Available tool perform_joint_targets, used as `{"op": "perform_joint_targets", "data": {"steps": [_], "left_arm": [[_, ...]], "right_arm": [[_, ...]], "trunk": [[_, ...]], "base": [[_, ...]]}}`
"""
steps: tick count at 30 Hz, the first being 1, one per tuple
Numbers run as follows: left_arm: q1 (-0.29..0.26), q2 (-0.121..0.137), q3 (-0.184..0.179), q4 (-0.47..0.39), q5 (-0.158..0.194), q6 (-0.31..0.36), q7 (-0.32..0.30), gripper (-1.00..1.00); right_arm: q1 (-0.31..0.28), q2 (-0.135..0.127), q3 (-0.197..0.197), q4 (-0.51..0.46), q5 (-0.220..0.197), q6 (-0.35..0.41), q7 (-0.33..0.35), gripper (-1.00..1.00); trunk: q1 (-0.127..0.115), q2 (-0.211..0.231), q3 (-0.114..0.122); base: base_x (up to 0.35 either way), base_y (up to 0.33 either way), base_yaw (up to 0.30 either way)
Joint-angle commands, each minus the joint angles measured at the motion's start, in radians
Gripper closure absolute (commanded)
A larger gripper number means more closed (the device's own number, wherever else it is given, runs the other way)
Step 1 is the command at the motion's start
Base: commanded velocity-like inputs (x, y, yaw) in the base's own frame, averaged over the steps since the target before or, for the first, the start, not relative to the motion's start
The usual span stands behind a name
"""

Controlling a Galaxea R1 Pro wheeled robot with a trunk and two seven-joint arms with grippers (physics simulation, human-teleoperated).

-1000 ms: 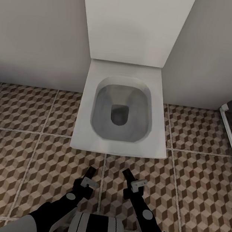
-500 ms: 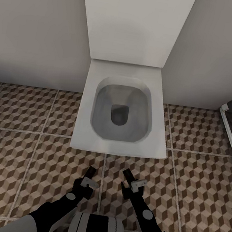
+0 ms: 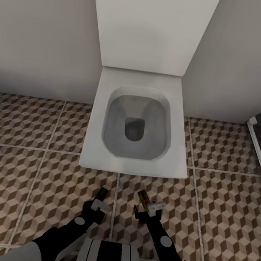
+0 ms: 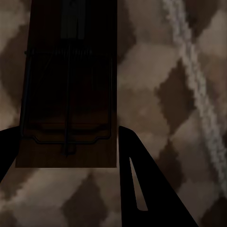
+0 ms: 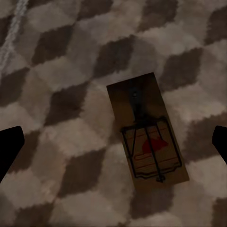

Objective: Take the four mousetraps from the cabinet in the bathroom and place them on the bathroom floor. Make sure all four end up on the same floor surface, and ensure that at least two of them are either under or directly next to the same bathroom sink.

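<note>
- Head view: I'm facing the white toilet [image 3: 137, 123] at 12 o'clock, both arms low over the bathroom floor [image 3: 23, 163].
- My right gripper [image 3: 145, 207] is spread wide, released; its mousetrap [image 5: 146, 132] lies flat on the tiles between the finger tips, touching neither.
- My left gripper [image 3: 101, 200] has a second mousetrap [image 4: 68, 90] between its fingers [image 4: 142, 184]; clamped or merely straddling, I cannot tell.
- Progress, as I judge it: one trap down, one about to be, two unseen. No sink here, so the sink condition looks unmet.
</note>
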Motion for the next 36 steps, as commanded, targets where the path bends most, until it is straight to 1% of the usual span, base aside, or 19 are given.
{"op": "perform_joint_targets", "data": {"steps": [1, 27, 28, 36], "left_arm": [[-0.001, 0.001, -0.006, -0.002, 0.004, 0.004, 0.009, 1.00], [-0.001, 0.001, -0.006, -0.003, 0.004, 0.004, 0.010, 1.00], [-0.001, 0.001, -0.006, -0.003, 0.004, 0.004, 0.010, -1.00], [-0.001, 0.001, -0.005, -0.003, 0.004, 0.004, 0.011, -1.00]], "right_arm": [[0.000, 0.000, -0.002, 0.000, 0.010, -0.002, 0.002, -1.00], [0.000, 0.001, -0.002, 0.000, 0.010, -0.001, 0.002, -1.00], [0.000, 0.001, -0.002, 0.000, 0.010, -0.002, 0.002, -1.00], [0.000, 0.001, -0.002, 0.000, 0.010, -0.001, 0.002, -1.00]], "trunk": [[0.000, 0.000, 0.000], [0.000, 0.000, 0.000], [0.000, 0.000, 0.000], [0.000, 0.000, 0.000]], "base": [[0.000, 0.000, 0.000], [0.000, 0.000, 0.000], [0.000, 0.000, 0.000], [0.000, 0.000, 0.000]]}}
